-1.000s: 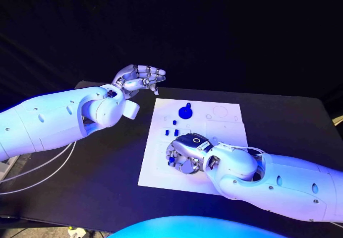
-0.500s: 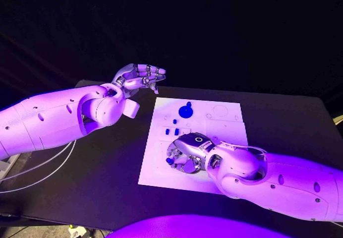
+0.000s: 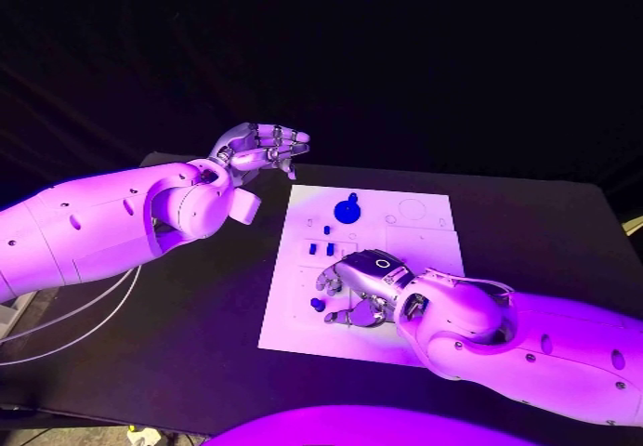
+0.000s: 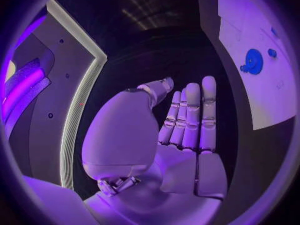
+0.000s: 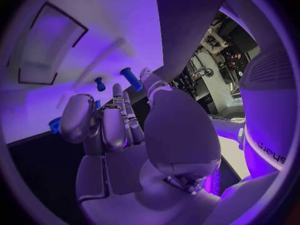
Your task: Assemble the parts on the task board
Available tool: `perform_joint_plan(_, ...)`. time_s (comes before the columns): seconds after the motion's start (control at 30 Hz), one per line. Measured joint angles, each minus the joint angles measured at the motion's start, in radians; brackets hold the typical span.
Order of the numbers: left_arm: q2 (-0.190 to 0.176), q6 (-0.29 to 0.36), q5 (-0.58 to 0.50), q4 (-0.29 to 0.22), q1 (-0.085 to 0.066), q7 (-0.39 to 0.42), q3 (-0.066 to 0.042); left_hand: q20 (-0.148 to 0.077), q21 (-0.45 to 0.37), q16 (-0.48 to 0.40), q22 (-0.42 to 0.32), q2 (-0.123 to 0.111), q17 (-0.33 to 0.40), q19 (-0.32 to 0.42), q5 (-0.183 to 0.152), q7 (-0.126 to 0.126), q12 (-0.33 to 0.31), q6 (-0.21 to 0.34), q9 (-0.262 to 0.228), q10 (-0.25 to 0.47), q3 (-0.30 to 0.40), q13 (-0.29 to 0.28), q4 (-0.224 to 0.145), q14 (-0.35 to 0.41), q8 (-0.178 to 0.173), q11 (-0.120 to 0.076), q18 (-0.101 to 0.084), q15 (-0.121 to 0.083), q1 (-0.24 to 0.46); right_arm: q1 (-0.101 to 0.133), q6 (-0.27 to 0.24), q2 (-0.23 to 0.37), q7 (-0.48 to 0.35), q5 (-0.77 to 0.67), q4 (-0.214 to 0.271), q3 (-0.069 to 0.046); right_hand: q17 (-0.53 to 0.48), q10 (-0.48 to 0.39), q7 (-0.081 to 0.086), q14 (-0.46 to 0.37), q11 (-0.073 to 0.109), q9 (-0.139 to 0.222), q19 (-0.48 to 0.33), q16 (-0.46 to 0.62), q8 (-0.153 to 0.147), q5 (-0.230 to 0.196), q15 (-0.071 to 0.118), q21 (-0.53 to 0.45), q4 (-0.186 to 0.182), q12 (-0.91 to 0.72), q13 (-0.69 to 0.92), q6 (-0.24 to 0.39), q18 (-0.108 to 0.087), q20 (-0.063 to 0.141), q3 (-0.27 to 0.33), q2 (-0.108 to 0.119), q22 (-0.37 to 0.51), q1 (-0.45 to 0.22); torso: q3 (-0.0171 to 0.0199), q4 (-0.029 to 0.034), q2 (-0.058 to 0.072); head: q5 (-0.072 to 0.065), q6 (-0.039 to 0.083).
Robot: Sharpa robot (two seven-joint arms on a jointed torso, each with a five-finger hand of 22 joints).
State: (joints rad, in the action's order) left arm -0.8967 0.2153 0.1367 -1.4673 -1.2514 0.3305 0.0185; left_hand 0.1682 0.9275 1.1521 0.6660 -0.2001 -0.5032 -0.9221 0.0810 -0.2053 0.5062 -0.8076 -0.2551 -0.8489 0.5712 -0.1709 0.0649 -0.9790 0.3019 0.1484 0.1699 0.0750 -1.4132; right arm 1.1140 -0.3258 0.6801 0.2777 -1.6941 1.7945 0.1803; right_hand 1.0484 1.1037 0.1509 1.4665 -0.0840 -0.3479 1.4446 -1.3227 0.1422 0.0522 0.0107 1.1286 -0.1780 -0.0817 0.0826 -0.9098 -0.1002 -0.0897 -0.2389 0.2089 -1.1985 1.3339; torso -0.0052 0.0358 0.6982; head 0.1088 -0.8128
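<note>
The white board point(image 3: 306, 325) lies flat in the middle of the black table point(image 3: 175, 316). Small blue pieces sit on the board. A big round blue piece point(image 3: 348, 208) rests near the board's far edge. Two little blue pegs point(image 3: 321, 247) lie side by side closer to the board's middle, with a tiny blue dot point(image 3: 327, 229) just beyond them. One more small blue piece point(image 3: 318, 303) sits on the board right beside the right hand point(image 3: 357, 291).

The right hand is low over the near part of the board. Its fingers are bent down toward the board, and I cannot tell if it holds anything.

The left hand point(image 3: 263, 145) is up in the air past the board's far left corner, well apart from the board. Its fingers are close together and partly curled, and nothing is in them.
</note>
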Motion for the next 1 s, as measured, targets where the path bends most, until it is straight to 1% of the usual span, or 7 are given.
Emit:
perform_joint_plan(0.23, -0.001, -0.001, 0.000, 0.001, 0.000, -0.002, 0.000, 0.000, 0.000, 0.000, 0.000, 0.000, 0.000, 0.000, 0.000, 0.000, 0.000, 0.000, 0.000, 0.004, 0.000, 0.000, 0.000, 0.000, 0.000, 0.004, 0.000, 0.000, 0.000, 0.031, -0.071, 0.073, -0.031, 0.044, 0.057, -0.004, 0.008, 0.015, -0.002, 0.000, 0.002, 0.002, 0.000, 0.000, 0.000, 0.000, 0.000, 0.009, -0.012, -0.037, 0.014, -0.007, 0.000, 0.000, 0.025, -0.032, -0.015, 0.054, -0.0005, -0.0003, -0.001, -0.008, 0.005)
perform_joint_plan(0.37, -0.001, -0.002, -0.001, 0.003, 0.000, -0.002, 0.000, 0.000, 0.000, 0.000, 0.000, 0.000, 0.000, 0.000, 0.000, 0.000, 0.000, 0.000, 0.000, 0.004, 0.000, 0.000, 0.000, 0.000, 0.000, 0.004, 0.000, 0.000, 0.000, 0.062, -0.118, 0.144, -0.063, 0.139, 0.084, -0.008, 0.030, 0.077, 0.005, 0.000, 0.003, 0.004, 0.013, -0.011, 0.013, 0.016, 0.000, 0.040, -0.015, -0.076, 0.032, -0.042, 0.000, -0.001, -0.006, -0.047, -0.041, 0.068, -0.0008, -0.0006, -0.001, -0.018, 0.011)
perform_joint_plan(0.57, 0.000, -0.002, -0.003, 0.006, 0.001, -0.002, 0.004, 0.000, 0.000, 0.000, 0.000, 0.000, 0.000, 0.000, 0.000, 0.000, 0.000, 0.000, 0.000, 0.004, 0.000, 0.000, 0.000, 0.000, 0.000, 0.004, 0.000, 0.000, 0.000, 0.106, -0.126, 0.268, -0.079, 0.337, 0.093, -0.010, 0.117, 0.191, -0.009, -0.002, 0.026, -0.006, 0.022, -0.063, 0.055, 0.021, 0.010, 0.122, -0.059, -0.186, 0.121, -0.074, 0.016, 0.011, -0.012, -0.027, -0.107, 0.034, -0.0026, -0.0045, -0.006, -0.043, 0.019)
perform_joint_plan(0.67, 0.000, -0.002, -0.004, 0.007, 0.001, -0.002, 0.006, 0.000, 0.000, 0.000, 0.000, 0.000, 0.000, 0.000, 0.000, 0.000, 0.000, 0.000, 0.000, 0.004, 0.000, 0.000, 0.000, 0.000, 0.000, 0.004, 0.000, 0.000, 0.000, 0.114, -0.109, 0.324, -0.079, 0.420, 0.095, -0.010, 0.188, 0.162, -0.032, -0.001, 0.045, -0.042, 0.022, -0.103, 0.098, 0.024, 0.024, 0.184, -0.080, -0.381, 0.330, -0.055, 0.033, 0.022, 0.013, -0.025, -0.110, 0.019, -0.0032, -0.0077, -0.010, -0.067, 0.023)
perform_joint_plan(0.77, -0.001, -0.002, -0.007, 0.008, 0.003, -0.002, 0.010, 0.000, 0.000, 0.000, 0.000, 0.000, 0.000, 0.000, 0.000, 0.000, 0.000, 0.000, 0.000, 0.004, 0.000, 0.000, 0.000, 0.000, 0.000, 0.004, 0.000, 0.000, 0.000, 0.118, -0.083, 0.386, -0.077, 0.488, 0.103, -0.007, 0.239, 0.126, -0.034, 0.002, 0.046, -0.070, 0.022, -0.130, 0.133, 0.027, 0.027, 0.234, -0.094, -0.681, 0.653, -0.037, 0.033, 0.026, 0.032, -0.029, -0.110, 0.015, -0.0026, -0.0111, -0.014, -0.095, 0.028)
perform_joint_plan(0.8, -0.002, -0.002, -0.008, 0.008, 0.005, -0.002, 0.011, 0.000, 0.000, 0.000, 0.000, 0.000, 0.000, 0.000, 0.000, 0.000, 0.000, 0.000, 0.000, 0.004, 0.000, 0.000, 0.000, 0.000, 0.000, 0.004, 0.000, 0.000, 0.000, 0.118, -0.077, 0.402, -0.075, 0.502, 0.105, -0.005, 0.249, 0.133, -0.031, 0.002, 0.046, -0.075, 0.022, -0.135, 0.138, 0.027, 0.027, 0.244, -0.097, -0.760, 0.737, -0.034, 0.047, 0.026, 0.035, -0.029, -0.110, 0.015, -0.0019, -0.0123, -0.015, -0.100, 0.029)
perform_joint_plan(1.0, -0.004, -0.002, -0.014, 0.011, 0.013, -0.001, 0.014, 0.000, 0.000, 0.000, 0.000, 0.000, 0.000, 0.000, 0.000, 0.000, 0.000, 0.000, 0.000, 0.003, 0.000, 0.000, 0.000, 0.000, 0.000, 0.003, 0.000, 0.000, 0.000, 0.110, -0.050, 0.487, -0.042, 0.529, 0.123, 0.004, 0.260, 0.260, -0.033, 0.002, 0.052, -0.107, 0.022, -0.167, 0.176, 0.017, 0.027, 0.294, -0.108, -1.148, 1.141, -0.026, 0.047, 0.026, 0.077, -0.050, -0.110, -0.006, 0.0017, -0.0209, -0.024, -0.129, 0.030)
